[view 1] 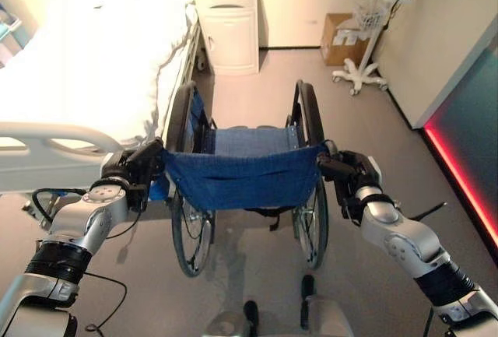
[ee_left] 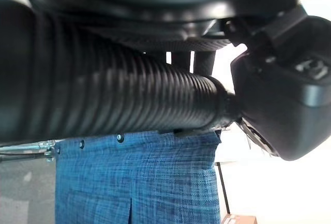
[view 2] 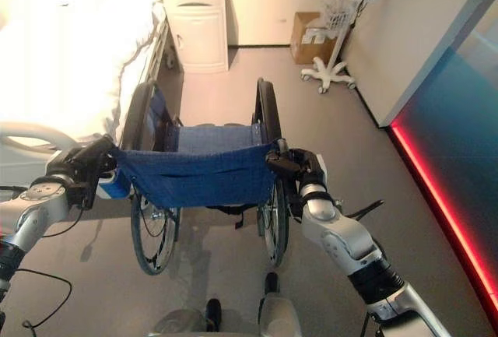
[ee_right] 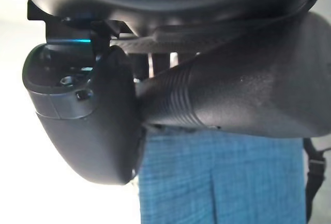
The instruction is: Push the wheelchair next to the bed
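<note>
A wheelchair with a blue fabric back and black wheels stands just in front of me, its left wheel close to the side of the white bed. My left hand is shut on the wheelchair's left push handle, a ribbed black grip seen close up in the left wrist view. At the other side my right hand is shut on the right push handle. The blue backrest hangs between both grips.
A white bedside cabinet stands at the head of the bed. A cardboard box and a wheeled stand sit at the far right wall. A red light strip runs along the right wall's base. The bed's rail curves near my left arm.
</note>
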You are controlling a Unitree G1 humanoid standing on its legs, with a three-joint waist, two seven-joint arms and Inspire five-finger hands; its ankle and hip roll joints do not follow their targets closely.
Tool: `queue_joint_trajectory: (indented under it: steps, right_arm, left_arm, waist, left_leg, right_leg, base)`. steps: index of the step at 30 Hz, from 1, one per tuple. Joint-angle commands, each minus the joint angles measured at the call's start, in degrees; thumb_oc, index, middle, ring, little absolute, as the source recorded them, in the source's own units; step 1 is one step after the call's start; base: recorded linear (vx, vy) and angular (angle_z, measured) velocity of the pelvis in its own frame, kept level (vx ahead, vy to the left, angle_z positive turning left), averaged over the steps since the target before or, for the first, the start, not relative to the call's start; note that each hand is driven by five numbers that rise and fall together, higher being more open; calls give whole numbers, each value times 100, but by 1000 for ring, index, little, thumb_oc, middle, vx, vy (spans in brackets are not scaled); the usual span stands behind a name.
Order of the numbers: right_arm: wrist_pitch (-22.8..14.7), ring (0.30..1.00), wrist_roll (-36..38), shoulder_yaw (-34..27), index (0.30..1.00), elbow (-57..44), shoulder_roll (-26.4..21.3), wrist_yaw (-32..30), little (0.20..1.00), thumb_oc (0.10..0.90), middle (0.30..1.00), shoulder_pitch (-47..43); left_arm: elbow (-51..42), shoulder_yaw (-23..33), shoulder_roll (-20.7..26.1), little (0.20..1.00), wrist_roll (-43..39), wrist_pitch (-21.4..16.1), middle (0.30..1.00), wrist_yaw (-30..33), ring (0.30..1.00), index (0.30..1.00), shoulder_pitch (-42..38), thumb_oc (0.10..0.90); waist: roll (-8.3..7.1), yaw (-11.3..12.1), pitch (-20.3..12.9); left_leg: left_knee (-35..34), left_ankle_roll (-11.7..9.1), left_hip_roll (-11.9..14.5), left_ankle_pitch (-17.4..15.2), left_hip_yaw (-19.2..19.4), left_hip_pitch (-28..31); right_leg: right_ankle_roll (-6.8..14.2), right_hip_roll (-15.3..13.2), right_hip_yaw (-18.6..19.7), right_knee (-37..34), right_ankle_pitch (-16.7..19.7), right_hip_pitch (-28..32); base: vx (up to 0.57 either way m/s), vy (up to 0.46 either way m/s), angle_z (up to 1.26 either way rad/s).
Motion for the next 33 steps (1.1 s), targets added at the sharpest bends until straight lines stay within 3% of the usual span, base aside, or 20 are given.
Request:
queue_joint_trajectory:
  steps: [1,4,6,9,10,13,15,18,19,20,25,28,30,31,33]
  right_arm:
    - [-561,300,-87,308,300,-794,120,830,300,400,300,-721]
    - [-445,300,-210,361,300,-768,-60,990,300,400,300,-806]
    - [-343,300,-183,329,300,-778,-211,1164,300,400,300,-856]
    - [-294,300,-194,337,300,-772,-310,1281,300,400,300,-986]
    - [-247,300,-172,434,300,-693,-308,1282,300,400,300,-1258]
    - [-327,300,-206,592,300,-387,-215,1319,300,400,300,-1587]
    - [-482,300,-299,607,300,-212,-157,1321,300,400,300,-1551]
    - [-632,300,-380,548,300,-88,-131,1298,300,400,300,-1444]
    - [-754,300,-439,485,300,16,-84,1346,300,400,300,-1356]
    - [-819,300,-489,467,300,131,-4,1397,300,400,300,-1348]
    - [-846,300,-642,404,300,166,196,1564,300,400,300,-1018]
    - [-898,300,-632,442,300,194,378,1433,300,400,300,-939]
    - [-892,300,-570,486,300,220,528,1259,300,400,300,-960]
    - [-875,300,-588,517,300,236,632,1185,300,400,300,-987]
    - [-815,300,-604,483,300,224,746,1120,300,400,300,-987]
  left_arm:
    - [-613,-648,-1009,300,-72,-626,300,-847,300,300,-1086,400]
    - [-604,-597,-1125,300,-103,-662,300,-859,300,300,-962,400]
    - [-594,-508,-1122,300,-109,-603,300,-927,300,300,-877,400]
    - [-604,-391,-1021,300,-98,-583,300,-1005,300,300,-712,400]
    - [-585,-288,-858,300,-184,-625,300,-1089,300,300,-606,400]
    - [-562,-306,-786,300,-197,-768,300,-1172,300,300,-529,400]
    - [-640,-424,-829,300,-162,-814,300,-1186,300,300,-534,400]
    - [-752,-577,-910,300,-134,-816,300,-1172,300,300,-585,400]
    - [-877,-653,-985,300,-162,-762,300,-1101,300,300,-618,400]
    - [-913,-667,-1077,300,-182,-675,300,-1083,300,300,-675,400]
    - [-896,-915,-1378,300,179,-552,300,-1025,300,300,-814,400]
    - [-848,-953,-1505,300,115,-457,300,-812,300,300,-874,400]
    - [-758,-938,-1549,300,17,-441,300,-695,300,300,-934,400]
    - [-693,-954,-1565,300,31,-409,300,-653,300,300,-997,400]
    - [-686,-988,-1594,300,61,-398,300,-561,300,300,-1065,400]
  waist:
    - [113,-526,-371]
    - [-15,-399,-337]
    - [-51,-262,-238]
    - [-62,-85,-146]
    - [-46,68,-104]
    - [131,281,-126]
    - [222,360,-181]
    - [240,392,-230]
    - [244,448,-289]
    - [200,457,-365]
    - [68,504,-705]
    - [-55,533,-821]
    - [-102,522,-894]
    - [-44,499,-921]
    - [23,452,-936]
  left_leg:
    - [2457,-334,-101,758,-1211,-249]
    - [4312,-464,-445,1167,-1341,-1043]
    - [4680,-375,-530,1111,-1368,-1736]
    - [4214,-269,-618,1011,-1415,-1954]
    - [3370,-229,-605,1150,-1310,-2108]
    - [1659,-363,-515,1742,-1043,-2457]
    - [715,-454,-331,2054,-513,-2624]
    - [245,-479,-211,2224,-195,-2647]
    - [-121,-455,-248,2183,-243,-2612]
    - [-241,-336,-304,1900,-189,-2443]
    - [184,24,-411,1275,33,-2187]
    - [232,241,-576,1027,86,-1966]
    - [203,367,-666,898,98,-1808]
    - [186,380,-647,865,27,-1717]
    - [227,375,-663,814,-114,-1632]
  right_leg:
    - [-181,365,-212,-1483,1224,585]
    - [-368,388,-297,-1398,1058,851]
    - [-419,485,-241,-1370,983,1117]
    - [-386,609,-58,-1347,896,1361]
    - [-409,786,100,-1363,764,1548]
    - [-520,1202,249,-1451,535,1875]
    - [-587,1410,169,-1586,410,2173]
    - [-624,1484,98,-1673,278,2396]
    - [-608,1513,159,-1671,142,2559]
    - [-569,1482,218,-1633,34,2623]
    - [-402,1403,191,-1250,-285,2803]
    - [-89,1350,49,-468,141,2679]
    - [247,1369,79,312,849,2400]
    - [342,1391,81,716,1110,2092]
    - [354,1269,42,896,1058,1824]
  base:
    - [304,-272,31]
    - [298,-218,35]
    - [301,-146,-5]
    - [301,-78,-22]
    - [315,-59,-10]
    - [393,-43,-20]
    - [378,-28,-6]
    - [358,2,-25]
    - [500,54,-40]
    - [538,63,-47]
    - [416,12,-38]
    - [386,17,-13]
    - [308,42,-14]
    - [273,28,-9]
    - [263,-3,-2]
